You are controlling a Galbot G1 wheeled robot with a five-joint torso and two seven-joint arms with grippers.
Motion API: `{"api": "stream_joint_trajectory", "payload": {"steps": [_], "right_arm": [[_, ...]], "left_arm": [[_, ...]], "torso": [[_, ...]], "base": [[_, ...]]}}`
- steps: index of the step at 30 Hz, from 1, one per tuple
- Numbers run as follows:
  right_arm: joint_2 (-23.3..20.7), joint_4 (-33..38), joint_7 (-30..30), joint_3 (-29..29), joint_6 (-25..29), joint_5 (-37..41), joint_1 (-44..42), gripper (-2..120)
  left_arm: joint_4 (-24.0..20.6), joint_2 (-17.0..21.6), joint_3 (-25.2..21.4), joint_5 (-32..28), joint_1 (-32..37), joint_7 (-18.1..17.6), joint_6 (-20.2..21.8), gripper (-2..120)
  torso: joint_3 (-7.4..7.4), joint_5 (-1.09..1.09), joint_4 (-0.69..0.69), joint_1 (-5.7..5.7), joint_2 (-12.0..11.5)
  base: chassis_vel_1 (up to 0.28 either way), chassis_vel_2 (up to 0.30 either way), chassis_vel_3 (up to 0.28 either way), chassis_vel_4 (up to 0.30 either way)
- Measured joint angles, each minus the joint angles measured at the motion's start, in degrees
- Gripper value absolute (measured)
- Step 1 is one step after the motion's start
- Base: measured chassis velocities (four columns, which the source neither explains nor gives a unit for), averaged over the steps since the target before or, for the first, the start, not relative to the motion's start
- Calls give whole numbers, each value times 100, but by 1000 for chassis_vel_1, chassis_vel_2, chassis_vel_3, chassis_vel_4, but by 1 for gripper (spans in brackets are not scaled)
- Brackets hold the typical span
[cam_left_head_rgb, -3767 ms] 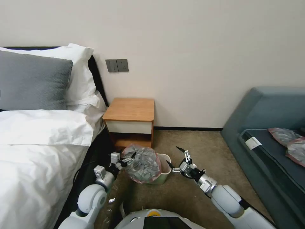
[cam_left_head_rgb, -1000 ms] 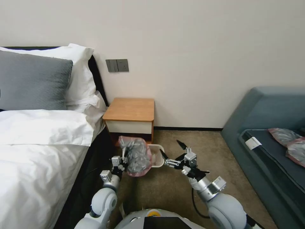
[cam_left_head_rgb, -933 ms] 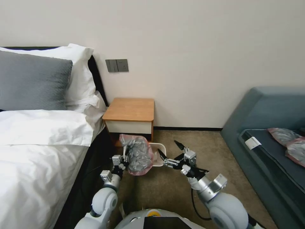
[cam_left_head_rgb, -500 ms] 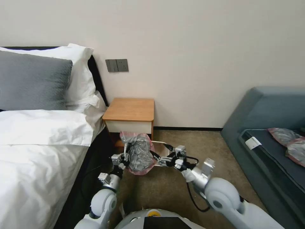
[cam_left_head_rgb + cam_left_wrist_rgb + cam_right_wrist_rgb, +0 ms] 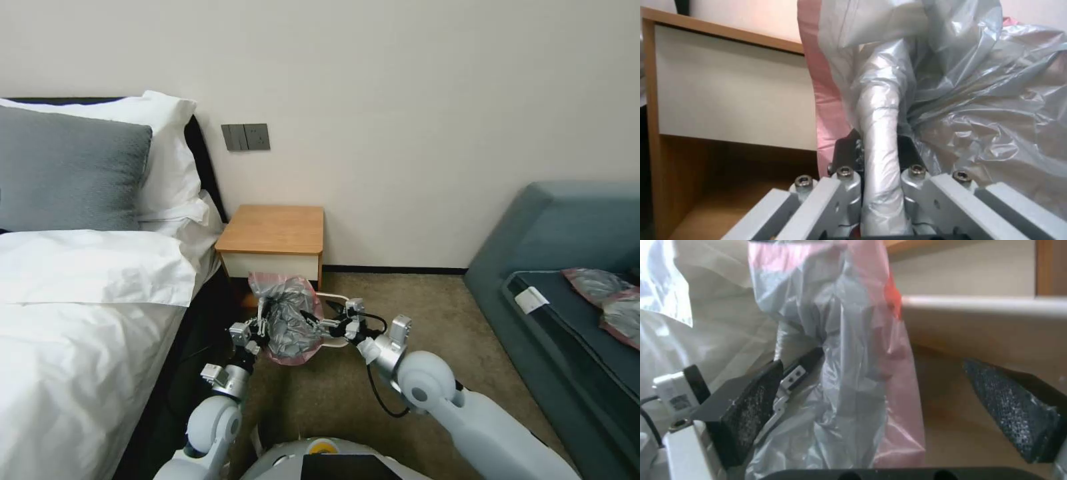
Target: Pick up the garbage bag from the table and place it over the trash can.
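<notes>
Left hand (image 5: 259, 327) is clamped on a twisted fold of the thin wrinkly grey garbage bag with pink rim (image 5: 288, 325), hanging over the pale cream plastic trash can (image 5: 331, 297) (below the wooden worktop (image 5: 275, 229)). Right hand (image 5: 889, 396) is wide open around the rim: pinch one pink layer only, then spread

White rounded arm shells, silver wrist links with hex screws, black cable, black textured jaws.

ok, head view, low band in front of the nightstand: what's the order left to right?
White bed → left gripper, shut on the garbage bag → right gripper, open at the bag's right side → trash can rim → grey sofa → flatter grey-pink bags.
</notes>
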Motion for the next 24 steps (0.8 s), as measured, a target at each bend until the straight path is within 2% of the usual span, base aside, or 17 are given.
{"api": "stream_joint_trajectory", "payload": {"steps": [2,4,5,8,9,11,13,16,18,21,22,24], "right_arm": [[68,-88,12,-72,-5,-20,57,96],[105,-128,27,-79,-8,-60,63,87],[105,-128,27,-79,-8,-60,63,87],[108,-129,28,-71,-8,-126,37,74],[108,-129,28,-71,-8,-126,37,74],[119,-111,28,-77,-6,-168,24,64],[126,-106,28,-79,-6,-185,19,60],[149,-98,20,-76,-3,-245,-5,45],[153,-96,18,-70,0,-256,-12,42],[157,-91,7,-52,5,-293,-25,26],[157,-91,7,-52,5,-293,-25,26],[156,-86,-8,-43,11,-330,-30,18]], "left_arm": [[15,-6,-7,-1,3,42,-30,4],[20,-5,-16,-1,9,52,-35,4],[20,-5,-16,-1,9,52,-35,4],[20,-7,-33,3,8,52,-35,4],[20,-7,-33,3,8,52,-35,4],[20,-11,-34,9,-1,46,-35,4],[20,-12,-34,11,-4,43,-34,4],[20,-16,-30,31,-9,33,-25,4],[20,-16,-30,37,-10,29,-23,4],[22,-15,-32,69,-14,23,-19,4],[22,-15,-32,69,-14,23,-19,4],[22,-17,-36,83,-17,19,-16,4]], "torso": [[0,0,0,0,0],[0,0,0,0,0],[0,0,0,0,0],[0,0,0,0,0],[0,0,0,0,0],[0,0,0,0,0],[0,0,-1,0,0],[0,0,0,0,0],[0,0,0,0,0],[0,0,0,0,0],[0,0,0,0,0],[0,0,0,0,0]], "base": [[0,0,0,0],[0,0,0,0],[0,0,0,0],[0,0,0,0],[0,0,0,0],[0,0,0,0],[0,0,0,0],[0,0,0,0],[0,0,0,0],[0,0,0,0],[0,0,0,0],[0,0,0,0]]}}
